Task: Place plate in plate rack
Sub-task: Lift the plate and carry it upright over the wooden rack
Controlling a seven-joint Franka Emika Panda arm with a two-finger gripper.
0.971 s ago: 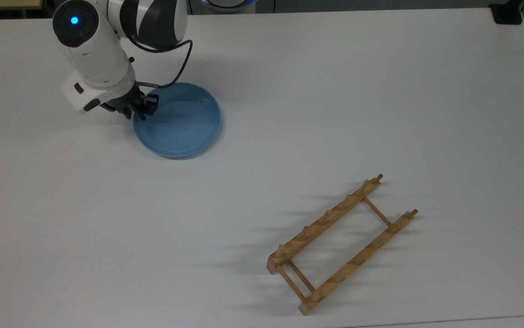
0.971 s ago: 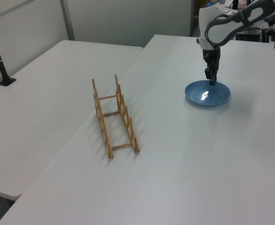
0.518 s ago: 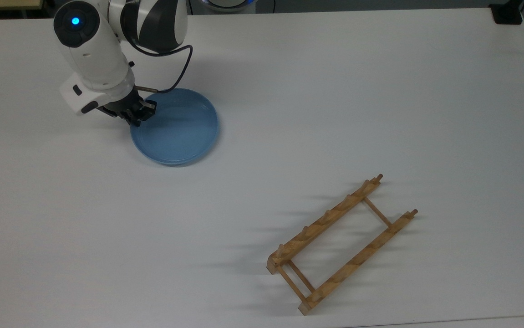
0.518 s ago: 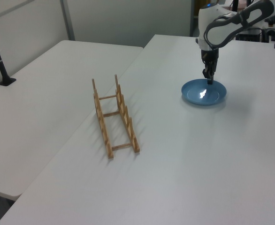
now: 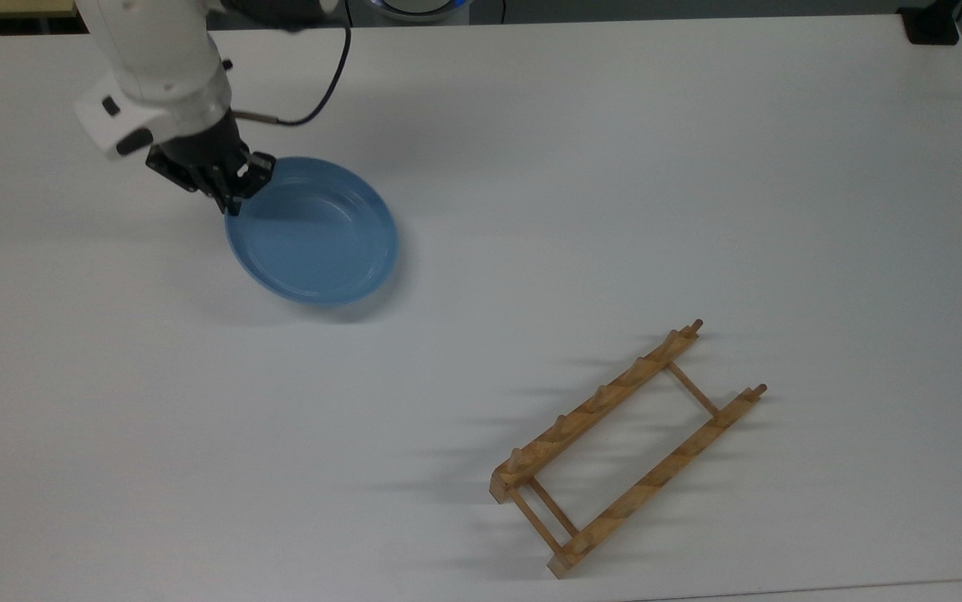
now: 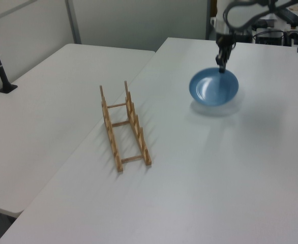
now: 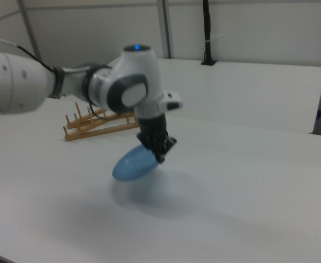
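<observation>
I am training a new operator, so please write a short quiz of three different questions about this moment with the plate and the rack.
1. True or false: the plate rests flat on the table.
2. Where does the tool grip the plate? A) rim B) centre
3. How many plates sit in the plate rack?

Key: 1 false, it hangs tilted above its shadow. 2 A. 3 none.

One plate (image 5: 313,238), one plate rack (image 5: 624,445), one tool (image 5: 226,186), two white tables (image 6: 47,101).
</observation>
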